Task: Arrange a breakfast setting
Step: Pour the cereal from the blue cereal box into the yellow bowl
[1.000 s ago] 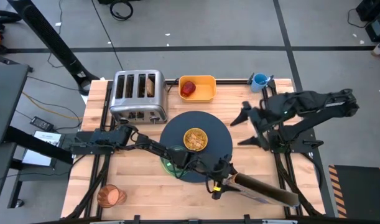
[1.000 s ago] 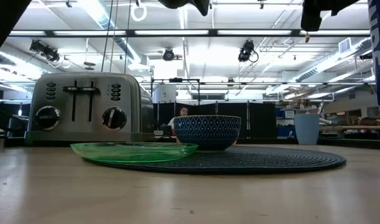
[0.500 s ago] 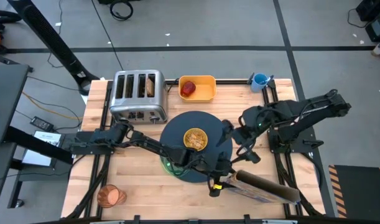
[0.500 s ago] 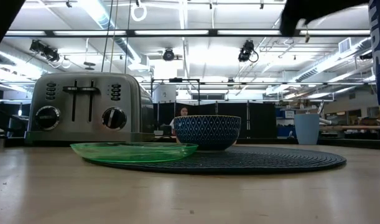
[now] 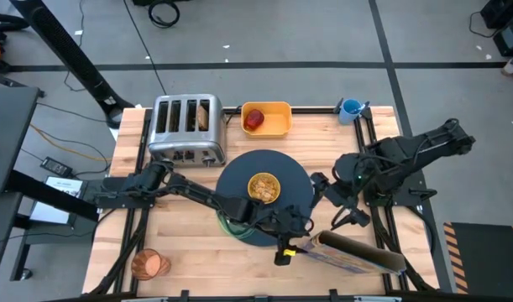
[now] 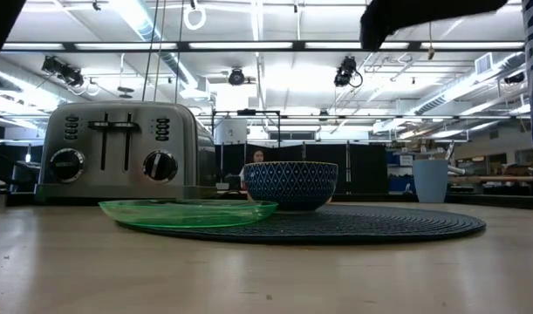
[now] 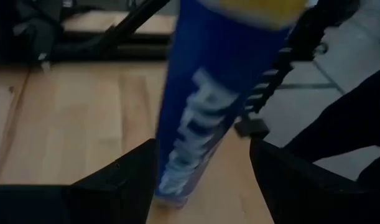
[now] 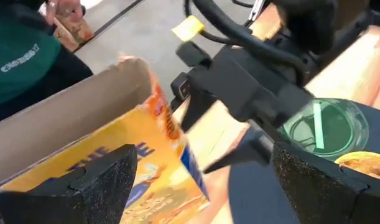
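Observation:
A patterned bowl [image 5: 263,188] of cereal stands on the dark round mat [image 5: 298,180]. The green plate [image 5: 227,223] lies at the mat's near left under my left arm, with a pale spoon [image 8: 315,124] on it. My left gripper [image 5: 296,239] is part open just short of a blue and yellow cereal box [image 5: 357,253] at the near right. My right gripper [image 5: 336,205] is open just beyond the box, touching nothing. The toast [image 5: 204,113] stands in the toaster's slot. The red apple [image 5: 253,119] lies in a yellow tray. The amber cup [image 5: 147,264] stands near left. My left gripper has the cereal box's narrow side just beyond its two fingers [image 7: 124,180]. The fingers come level from the table's left and stop just short of the box. The box slants away from them, its open top [image 8: 124,68] facing up.
The toaster [image 5: 186,130] stands at the far left. The yellow tray [image 5: 277,126] is at the far middle and a blue cup [image 5: 350,107] at the far right corner. Bare wood shows left of the mat. A person in green shows beyond the table [image 8: 28,56].
My right gripper has gone from above the table's right side toward the near edge, down toward the cereal box, staying open. In the low view the box's blue edge has shifted a little toward the right.

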Controlling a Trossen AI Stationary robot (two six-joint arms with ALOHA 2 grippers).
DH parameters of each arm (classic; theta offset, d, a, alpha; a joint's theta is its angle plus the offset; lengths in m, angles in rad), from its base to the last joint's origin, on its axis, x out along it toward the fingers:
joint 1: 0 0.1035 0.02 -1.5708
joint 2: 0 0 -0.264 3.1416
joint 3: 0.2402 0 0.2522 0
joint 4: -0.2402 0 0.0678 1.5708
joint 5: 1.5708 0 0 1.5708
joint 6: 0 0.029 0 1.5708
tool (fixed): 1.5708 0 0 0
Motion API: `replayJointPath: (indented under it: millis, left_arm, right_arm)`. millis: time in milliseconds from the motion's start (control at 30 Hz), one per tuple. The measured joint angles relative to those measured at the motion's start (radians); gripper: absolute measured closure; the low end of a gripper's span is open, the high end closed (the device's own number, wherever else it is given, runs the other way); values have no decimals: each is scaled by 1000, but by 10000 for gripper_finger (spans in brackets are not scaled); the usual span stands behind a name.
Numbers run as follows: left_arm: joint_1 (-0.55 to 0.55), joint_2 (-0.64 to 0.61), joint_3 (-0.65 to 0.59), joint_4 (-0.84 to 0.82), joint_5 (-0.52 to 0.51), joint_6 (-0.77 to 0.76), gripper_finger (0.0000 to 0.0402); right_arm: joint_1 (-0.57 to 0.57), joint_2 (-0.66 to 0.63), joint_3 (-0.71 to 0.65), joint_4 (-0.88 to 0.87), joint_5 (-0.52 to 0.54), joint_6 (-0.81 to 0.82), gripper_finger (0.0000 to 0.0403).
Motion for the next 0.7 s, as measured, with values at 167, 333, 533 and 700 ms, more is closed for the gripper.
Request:
replayJointPath:
  millis: [167,333,533,700]
  left_arm:
    - [23,-22,-1,-111,-2,-14,153]
    - [50,-68,2,-179,-48,-6,172]
    - [55,-35,2,-66,-66,-26,189]
    - [37,0,-1,76,-99,-57,194]
  right_arm:
    - [26,-32,0,-5,49,24,30]
    - [37,-38,0,-74,69,41,30]
    - [38,-49,0,-200,66,94,30]
    - [42,-76,0,-264,77,104,30]
